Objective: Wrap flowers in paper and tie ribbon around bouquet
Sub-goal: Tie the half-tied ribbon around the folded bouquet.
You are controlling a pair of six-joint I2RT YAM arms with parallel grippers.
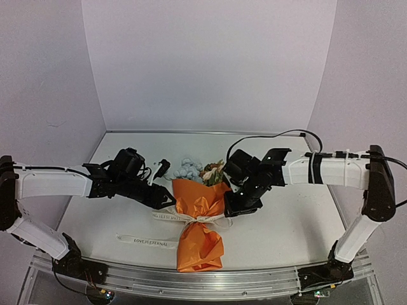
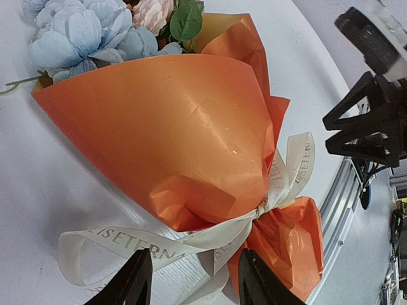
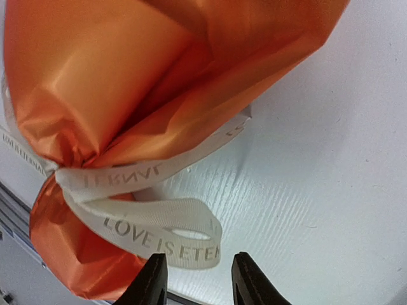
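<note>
Orange-wrapped, the bouquet (image 1: 199, 219) lay on the table (image 1: 286, 216) between 2 arms, flowers (image 1: 194, 170) pointing away. Its ribbon (image 1: 191, 217) knot looked slack, and a finger snagging a loop could pull it undone. The left gripper (image 2: 194, 278) stood half open and empty beside the paper (image 2: 159, 140). The right gripper (image 3: 194, 276) was part open, gripping nothing, a loop just beyond its fingertips.

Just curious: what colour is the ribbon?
The ribbon is creamy white with grey lettering; right wrist view shows it best.
</note>
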